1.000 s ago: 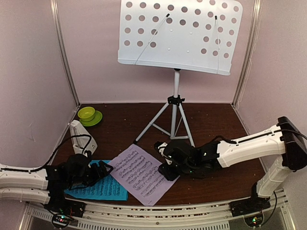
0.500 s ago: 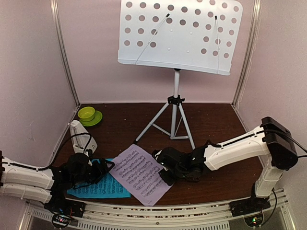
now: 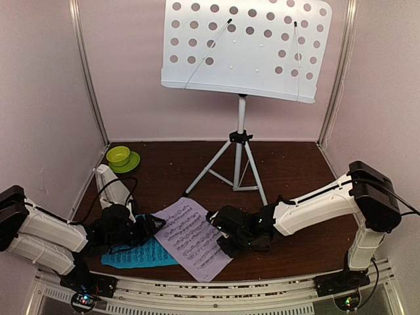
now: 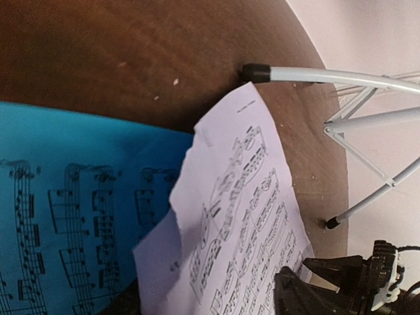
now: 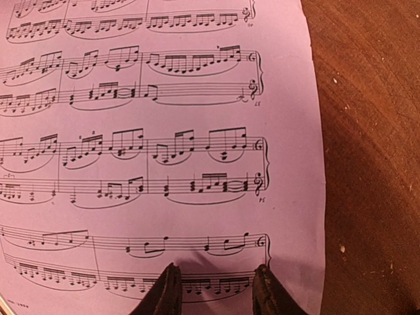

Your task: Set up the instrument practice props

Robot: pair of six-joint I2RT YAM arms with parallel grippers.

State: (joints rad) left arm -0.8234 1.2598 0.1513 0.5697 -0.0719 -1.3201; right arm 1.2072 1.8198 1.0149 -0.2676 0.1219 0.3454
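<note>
Since a second ago the right gripper (image 3: 223, 240) has come down onto the lilac page's right edge, and the left gripper (image 3: 148, 227) has reached further right, to that page's left corner.

There are two printed sheet-music pages, one lilac (image 3: 195, 239) and one cyan (image 3: 134, 254), the cyan one flat and the lilac one with its left corner bent up, on the dark brown wooden table (image 3: 295, 164) near its front edge. The lilac page's long axis runs diagonally from far-left to near-right, and its left side overlaps the cyan page. The cyan page's long axis runs left to right.

One white perforated music stand on a silver tripod (image 3: 243, 49) stands at the back centre, its wide desk facing the arms. One small white pyramid metronome (image 3: 110, 186) stands upright by the left wall, apex up. Behind it sits one lime-green bowl on its saucer (image 3: 120, 156).

In the right wrist view the fingers (image 5: 172, 290) are spread apart, their tips down at the lilac page. The left gripper's fingers are apart.
</note>
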